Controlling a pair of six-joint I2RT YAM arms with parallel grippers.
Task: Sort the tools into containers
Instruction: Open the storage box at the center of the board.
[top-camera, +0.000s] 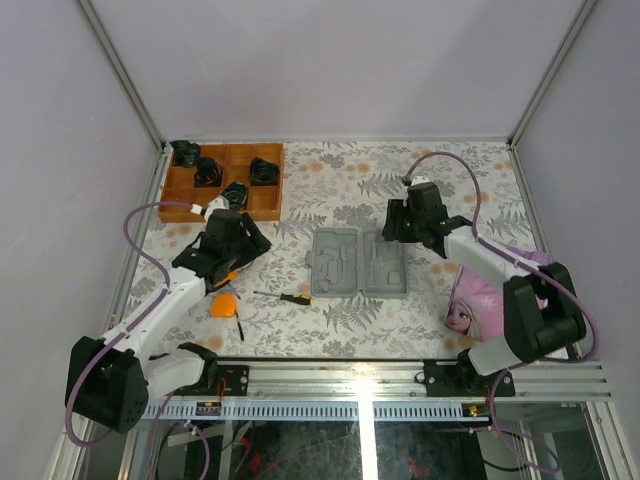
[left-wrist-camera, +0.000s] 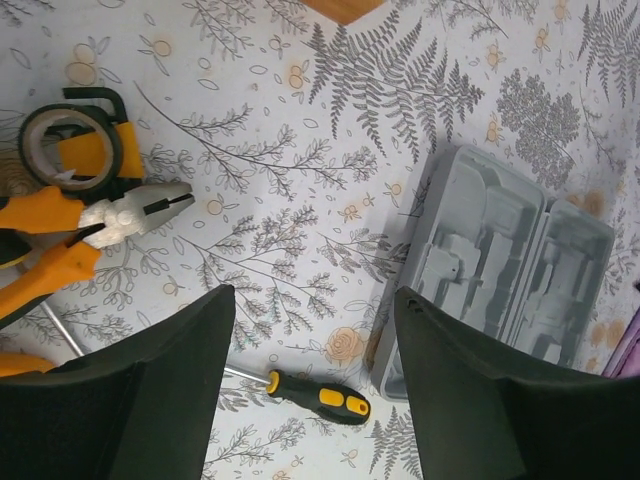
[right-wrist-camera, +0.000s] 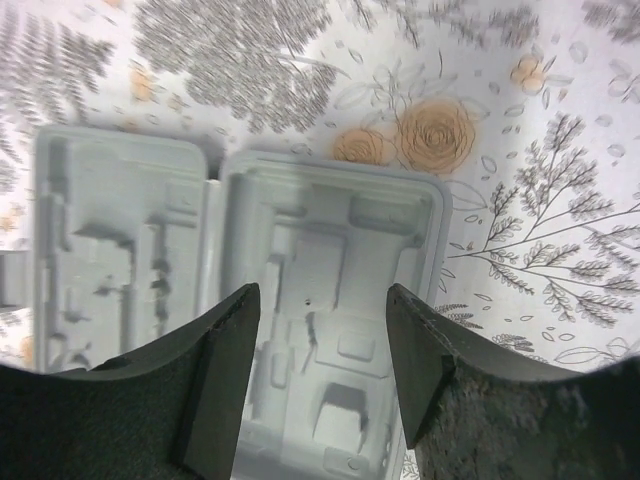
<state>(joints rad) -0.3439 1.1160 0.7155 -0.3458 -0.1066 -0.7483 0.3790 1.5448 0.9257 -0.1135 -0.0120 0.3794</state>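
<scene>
The tally
One grey case (top-camera: 358, 262), one orange-handled pliers (left-wrist-camera: 60, 235), two screwdrivers, one wooden tray (top-camera: 268, 207) holding four black pieces (top-camera: 263, 170).

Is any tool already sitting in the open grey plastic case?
No, the moulded recesses in both halves of the open grey plastic case hold nothing in the right wrist view.

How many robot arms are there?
2. The left arm reaches out on the left, the left pincer open beside the pliers. The right arm reaches out on the right, the right pincer open above the grey case. No others show.
</scene>
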